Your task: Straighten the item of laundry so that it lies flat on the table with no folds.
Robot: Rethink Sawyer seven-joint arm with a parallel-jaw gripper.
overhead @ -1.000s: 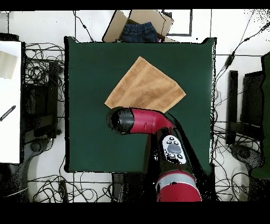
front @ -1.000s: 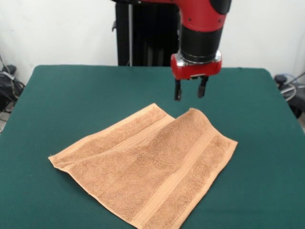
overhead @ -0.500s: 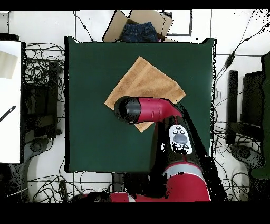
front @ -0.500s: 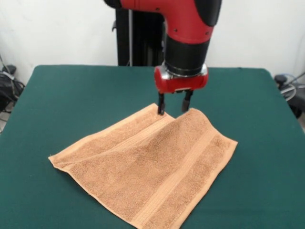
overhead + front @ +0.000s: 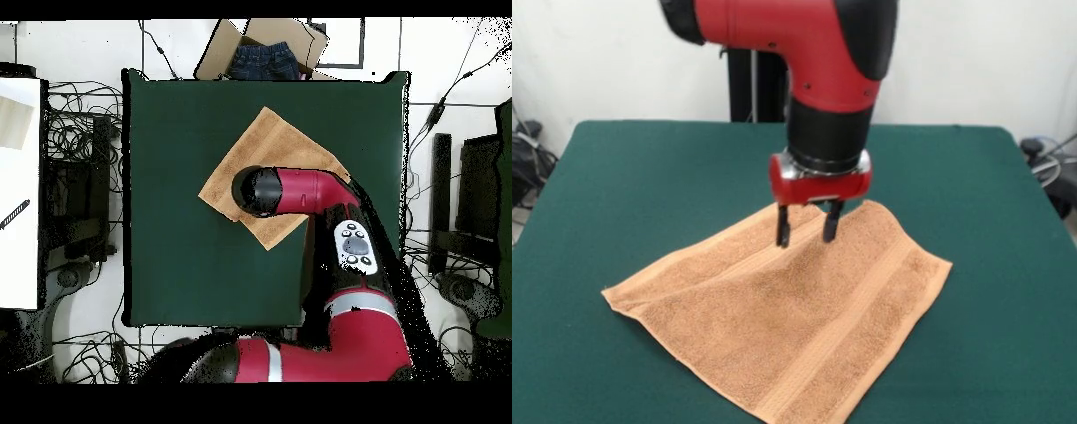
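Claw (image 5: 804, 229) moved down over towel (image 5: 777, 309), jaws apart, towel under tips

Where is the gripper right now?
In the front view, the open gripper hangs over the towel, at its far folded part, near the table's middle.

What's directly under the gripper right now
The orange-brown towel, lying on the green table. The open gripper sits over its far part near a raised ridge; overhead, the arm covers that spot.
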